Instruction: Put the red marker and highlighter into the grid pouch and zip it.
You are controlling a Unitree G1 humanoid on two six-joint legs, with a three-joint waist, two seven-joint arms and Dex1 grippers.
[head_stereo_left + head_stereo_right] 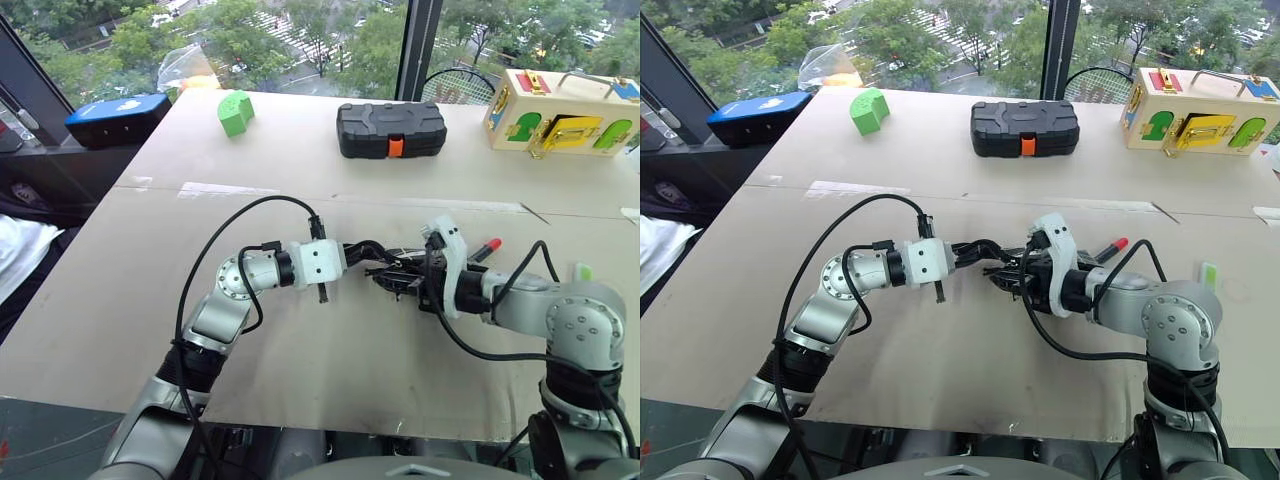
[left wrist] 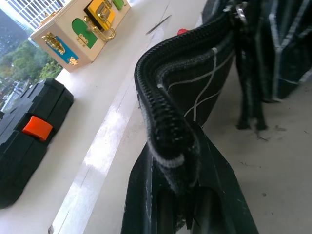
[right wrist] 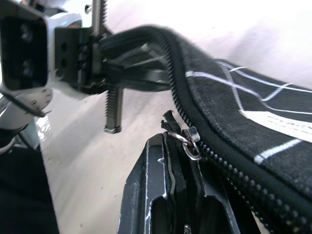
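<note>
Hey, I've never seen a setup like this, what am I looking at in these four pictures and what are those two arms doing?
This is a humanoid robot seen through its own cameras. Two pictures come from its head, looking down over both arms; the other two come from cameras on each wrist. The left gripper is shut on one end of the grid pouch, a black fabric case with white lines. The right gripper is shut at the pouch's zipper pull. On the table lie the red marker and the highlighter, both outside the pouch. Farther back are a black hard case, a green block and a wooden latch box.
</note>
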